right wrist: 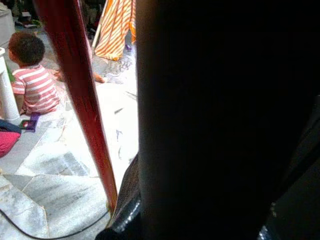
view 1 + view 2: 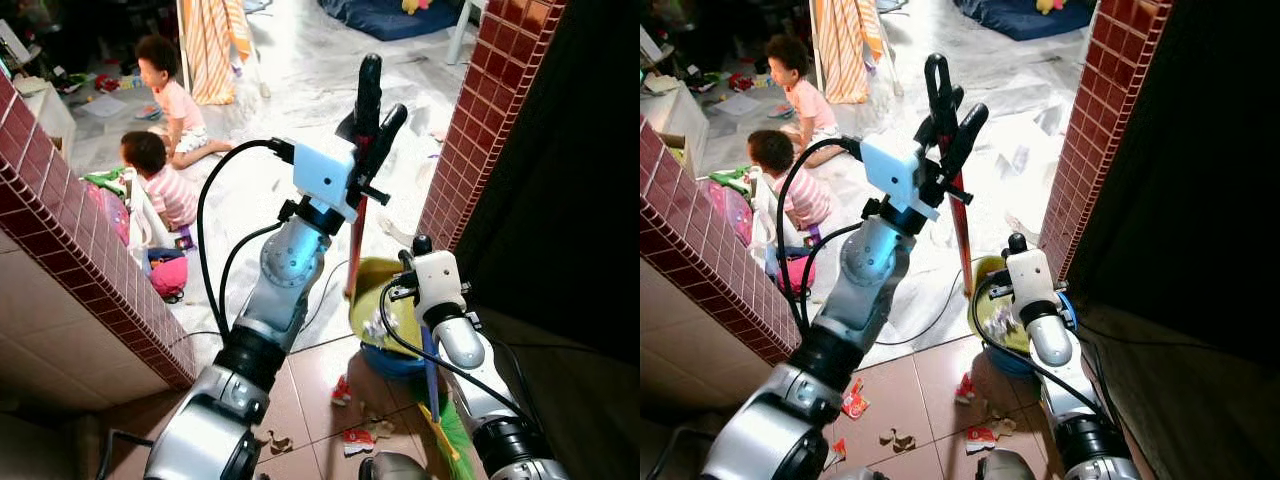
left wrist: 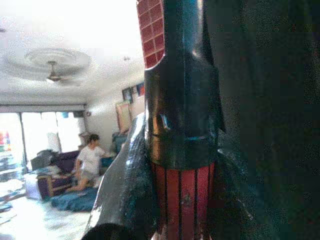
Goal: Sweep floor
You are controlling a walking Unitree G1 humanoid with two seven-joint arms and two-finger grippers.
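The left gripper (image 2: 372, 115) is closed around the black top of a red dustpan handle (image 2: 357, 245), which stands nearly upright and runs down toward the yellow dustpan (image 2: 372, 300). The right gripper (image 2: 421, 243) holds the blue handle of the green broom beside that dustpan. Paper scraps (image 2: 980, 437) lie on the tiles before the dustpan. The left wrist view adds a ceiling fan (image 3: 49, 62).
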